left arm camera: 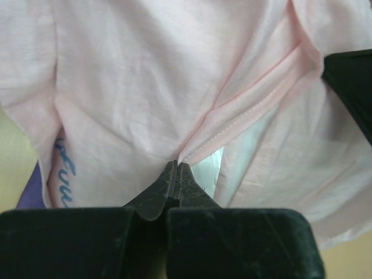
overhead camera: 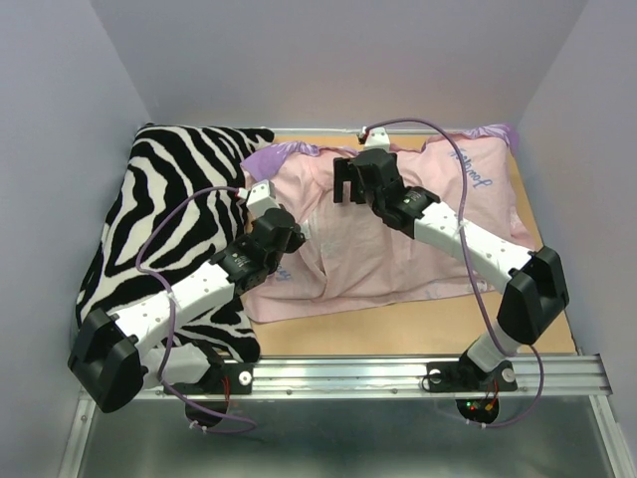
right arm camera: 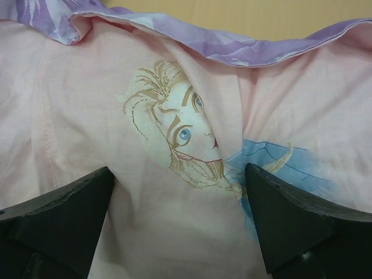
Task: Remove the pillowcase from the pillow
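- A wooden table [overhead camera: 398, 334] carries the whole scene, with a zebra cushion [overhead camera: 169, 199] filling its left side, the pillow the case belongs to.
- The pillowcase [overhead camera: 358, 261] sprawls across the centre and right of the table, its near-left corner just beside the cushion. It lies pale pink side up, with the purple printed side showing only as a rumpled edge along the far side. The princess's face shows plainly on the cloth in the right wrist view.
- A label or bit of the case's own cloth shows as a pale white sliver in the gap behind the stitched hem, seen from the left wrist. The case lies flat and empty, so it appears to be off the pillow already.
- The right gripper [overhead camera: 350, 184] hangs over the far middle of the case with its fingers spread wide. It holds nothing.
- The left gripper [left arm camera: 176, 171] is at the near-left part of the case, fingers pressed together at the hem. It appears to pinch a thin fold of cloth there.
- Judging by this, an opening has been found and one edge taken. The pillow already lies bare on the table.
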